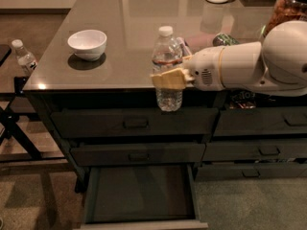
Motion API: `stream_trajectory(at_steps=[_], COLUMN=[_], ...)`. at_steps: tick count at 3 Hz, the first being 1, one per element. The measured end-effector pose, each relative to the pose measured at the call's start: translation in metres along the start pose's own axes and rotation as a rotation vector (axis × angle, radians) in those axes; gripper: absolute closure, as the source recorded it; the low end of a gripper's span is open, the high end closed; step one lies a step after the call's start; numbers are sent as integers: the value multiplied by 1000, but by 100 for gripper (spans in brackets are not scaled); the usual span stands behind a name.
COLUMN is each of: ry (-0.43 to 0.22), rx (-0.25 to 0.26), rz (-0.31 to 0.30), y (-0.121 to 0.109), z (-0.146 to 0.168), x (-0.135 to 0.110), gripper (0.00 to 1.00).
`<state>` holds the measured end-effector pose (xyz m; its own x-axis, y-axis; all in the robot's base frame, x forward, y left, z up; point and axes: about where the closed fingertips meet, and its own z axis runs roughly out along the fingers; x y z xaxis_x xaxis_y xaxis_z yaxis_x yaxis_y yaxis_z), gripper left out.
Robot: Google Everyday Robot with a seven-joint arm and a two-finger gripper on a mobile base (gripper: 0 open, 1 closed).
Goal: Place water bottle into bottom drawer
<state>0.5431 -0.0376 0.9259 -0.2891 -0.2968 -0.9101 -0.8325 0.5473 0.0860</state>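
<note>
So the water bottle (166, 51) is upright in the middle of the frame, with the pincer (169, 79) clamped round its belly and tan fingers (165, 80) across the front. Its base hangs just past the front edge of the bench (120, 13), over the face of the top drawer (96, 123). Straight down from there, below the shut middle drawer (96, 155), the bottom drawer (139, 195) is pulled out at lower centre, bare floor showing. The fat white arm (249, 63) comes in from the right. On the bench there's a white bowl (87, 43) to the left, what looks like a can (225, 38) behind the arm, and a jar (288, 8) upper right. A small bottle (24, 56) stands off the bench at the far left edge.
</note>
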Motion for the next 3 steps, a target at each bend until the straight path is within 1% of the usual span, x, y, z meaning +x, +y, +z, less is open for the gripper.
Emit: stream_trajectory(at_steps=[1,2,3], ry=[25,68,125], rx=[7,14,3], rz=[52,203,312], y=[13,37,53], z=[4,17,34], x=[30,95,154], gripper=[100,100,100])
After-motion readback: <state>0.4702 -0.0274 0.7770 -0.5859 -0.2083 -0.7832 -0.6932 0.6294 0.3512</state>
